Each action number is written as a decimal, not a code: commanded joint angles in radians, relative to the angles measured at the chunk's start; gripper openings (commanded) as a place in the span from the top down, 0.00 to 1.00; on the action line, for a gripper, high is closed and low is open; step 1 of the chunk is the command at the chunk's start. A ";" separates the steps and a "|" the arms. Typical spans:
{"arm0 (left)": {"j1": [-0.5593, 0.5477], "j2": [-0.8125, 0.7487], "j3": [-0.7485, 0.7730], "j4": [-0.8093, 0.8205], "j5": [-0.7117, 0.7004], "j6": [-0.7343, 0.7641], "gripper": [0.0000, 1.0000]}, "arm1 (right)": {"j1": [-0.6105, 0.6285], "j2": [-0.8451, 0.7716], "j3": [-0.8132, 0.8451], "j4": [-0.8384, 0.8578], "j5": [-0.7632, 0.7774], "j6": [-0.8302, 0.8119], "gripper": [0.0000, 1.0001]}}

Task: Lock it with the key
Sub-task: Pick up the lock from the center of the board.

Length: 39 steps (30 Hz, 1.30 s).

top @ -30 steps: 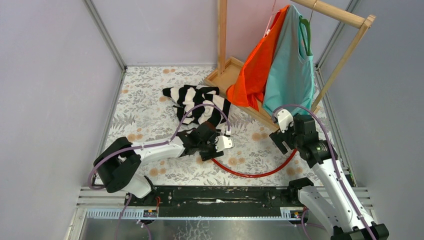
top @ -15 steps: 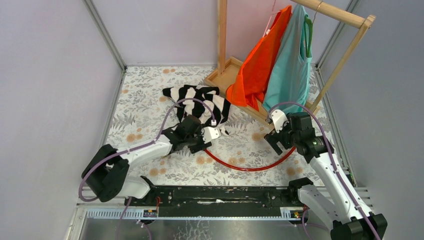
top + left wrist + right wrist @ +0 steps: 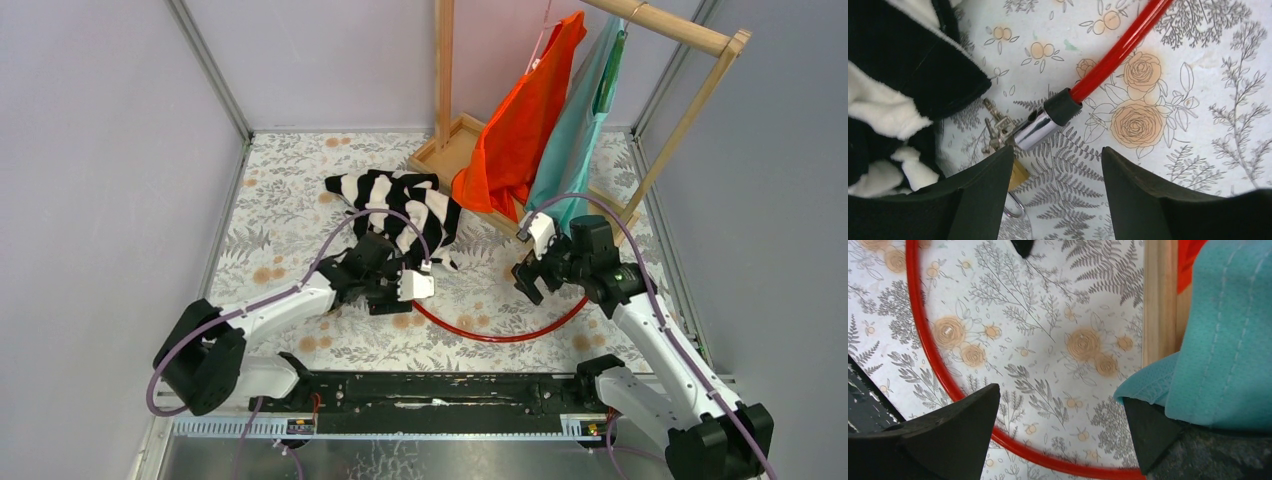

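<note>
here, left claw (image 3: 1055,152) (spread wide) hangs over the cable end (image 3: 1040,127) — right claw (image 3: 1060,395) spread too.

Bright, even, diffuse light fills all views; shadows on the flowered table (image 3: 290,230) are faint and soft. In the left wrist view a white glare streak runs along the chrome cable end (image 3: 1035,131), which is sharply focused. The left gripper (image 3: 1057,150) and right gripper (image 3: 1060,394), at the bottom of their frames, read dark and slightly soft. The teal shirt (image 3: 1228,340) shows crisp stitching.
</note>
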<state>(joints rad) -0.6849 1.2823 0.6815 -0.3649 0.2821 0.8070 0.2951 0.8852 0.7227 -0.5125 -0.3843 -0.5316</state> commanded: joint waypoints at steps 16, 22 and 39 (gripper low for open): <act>0.004 0.353 0.237 -0.193 0.008 0.457 0.45 | 0.078 0.115 0.028 0.052 -0.091 0.063 0.01; 0.003 0.329 0.189 -0.145 0.000 0.486 0.70 | 0.086 0.199 0.085 0.104 -0.124 0.125 0.01; -0.106 0.024 0.224 -0.058 -0.029 0.445 0.94 | 0.208 0.573 0.162 0.488 -0.582 0.506 0.03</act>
<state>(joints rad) -0.7513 1.3609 0.8780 -0.4866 0.2787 1.2694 0.4168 1.3827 0.8795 -0.0151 -0.7612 -0.1707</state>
